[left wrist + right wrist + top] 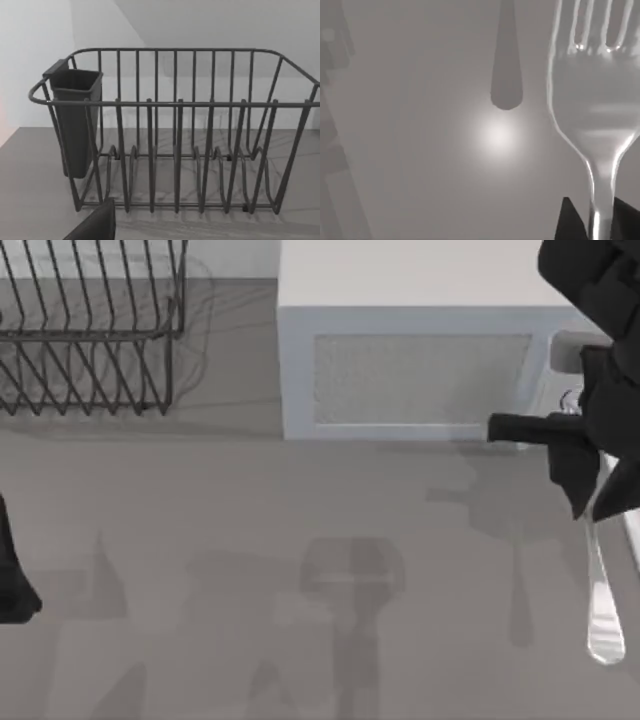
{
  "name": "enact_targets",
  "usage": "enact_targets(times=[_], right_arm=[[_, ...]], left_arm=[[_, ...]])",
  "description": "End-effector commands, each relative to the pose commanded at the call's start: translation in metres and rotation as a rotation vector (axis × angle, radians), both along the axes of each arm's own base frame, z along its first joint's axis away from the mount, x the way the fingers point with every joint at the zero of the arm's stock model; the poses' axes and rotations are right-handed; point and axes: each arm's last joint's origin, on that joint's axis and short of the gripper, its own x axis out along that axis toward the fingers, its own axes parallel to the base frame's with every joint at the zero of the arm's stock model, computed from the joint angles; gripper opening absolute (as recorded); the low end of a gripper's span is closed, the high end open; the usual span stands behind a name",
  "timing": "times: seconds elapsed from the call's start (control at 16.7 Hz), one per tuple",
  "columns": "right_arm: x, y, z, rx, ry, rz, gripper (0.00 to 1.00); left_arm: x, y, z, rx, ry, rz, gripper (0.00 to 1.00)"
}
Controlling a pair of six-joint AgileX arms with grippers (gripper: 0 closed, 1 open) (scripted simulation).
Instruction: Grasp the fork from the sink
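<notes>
Your right gripper [600, 220] is pinching the fork [603, 610] by its neck at the table's right edge, beside the microwave [420, 360], so the grasp looks made and the fork is already lifted. The right wrist view shows both fingers [568, 220] flanking the stem; the left wrist view shows the dish rack [175, 140], and I cannot tell the state of your parked left gripper [12, 575].

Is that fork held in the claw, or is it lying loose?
Held. In the right wrist view the fork has its handle pinched between the right claw fingertips. From above, it hangs below that claw.
</notes>
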Motion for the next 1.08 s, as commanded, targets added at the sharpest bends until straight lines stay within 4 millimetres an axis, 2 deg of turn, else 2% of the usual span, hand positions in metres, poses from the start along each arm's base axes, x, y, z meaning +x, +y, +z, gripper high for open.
enact_targets(times=[0.12, 0.24, 0.66, 0.84, 1.08], right_arm=[[-0.020, 0.018, -0.005, 0.003, -0.006, 0.071, 0.00], [-0.030, 0.027, -0.009, 0.007, -0.012, 0.127, 0.00], [-0.030, 0.028, -0.015, 0.005, -0.006, 0.131, 0.00], [-0.027, 0.030, -0.041, 0.003, -0.004, 0.133, 0.00], [-0.026, 0.031, -0.090, 0.016, -0.026, 0.135, 0.00]], left_arm=[[0.000, 0.000, 0.000, 0.000, 0.000, 0.000, 1.00], [0.000, 0.000, 0.000, 0.000, 0.000, 0.000, 1.00], [0.000, 0.000, 0.000, 0.000, 0.000, 0.000, 1.00], [0.000, 0.000, 0.000, 0.000, 0.000, 0.000, 1.00], [0.000, 0.000, 0.000, 0.000, 0.000, 0.000, 1.00]])
